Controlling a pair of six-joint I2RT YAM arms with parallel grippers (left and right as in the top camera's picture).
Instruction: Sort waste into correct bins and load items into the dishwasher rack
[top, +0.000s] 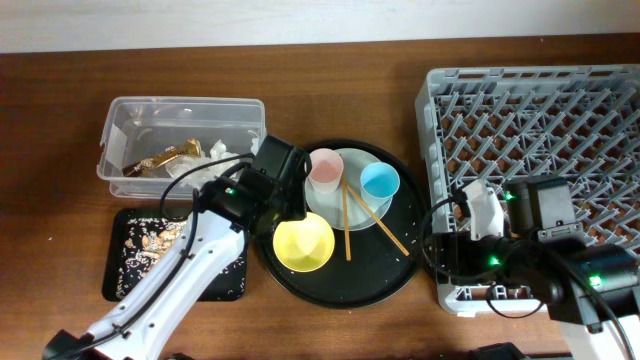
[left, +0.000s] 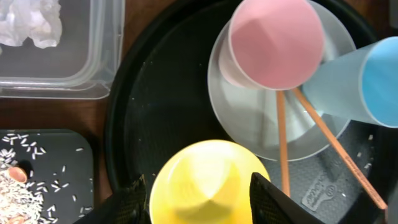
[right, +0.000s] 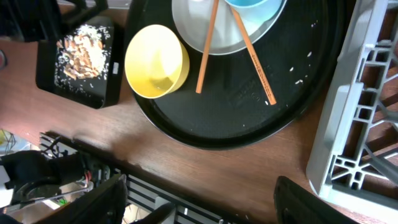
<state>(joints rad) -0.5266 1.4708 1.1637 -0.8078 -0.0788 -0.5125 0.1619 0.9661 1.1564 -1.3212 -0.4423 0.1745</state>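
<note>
The left fingers (left: 130, 208) are spread and hang just above the yellow bowl (top: 303, 243), pinching nothing. The bowl sits on the near-left part of the round black tray (top: 390, 270). The step in hand looks like taking this bowl for the dishwasher rack (top: 520, 110), which stands right beside the tray at the right of the desk (top: 330, 110).

To do it well, the fingers should drop so that 1 goes inside the rim and 1 outside, then close on the wall. A straight lift would keep clear of the pink cup (top: 325, 167) just beyond it and of the chopsticks (top: 346, 225) just to its right.

The right fingers (right: 305, 202) are spread wide with nothing between them, high up by the rack's left edge, just right of the tray.

Counted:
- 2 cups, 1 pink and 1 blue cup (top: 380, 181), both on the 1 plate (top: 325, 205).
- 1 bowl and 2 chopsticks.
- 2 bins and 1 rack, which holds none of the dishes yet.

The clear tub (top: 185, 100), far left, holds 1 gold wrapper (top: 170, 157) and white tissue (top: 215, 150), whose pieces cannot be told apart. The black tray (top: 112, 255), near left, holds the food scraps (top: 150, 240).
</note>
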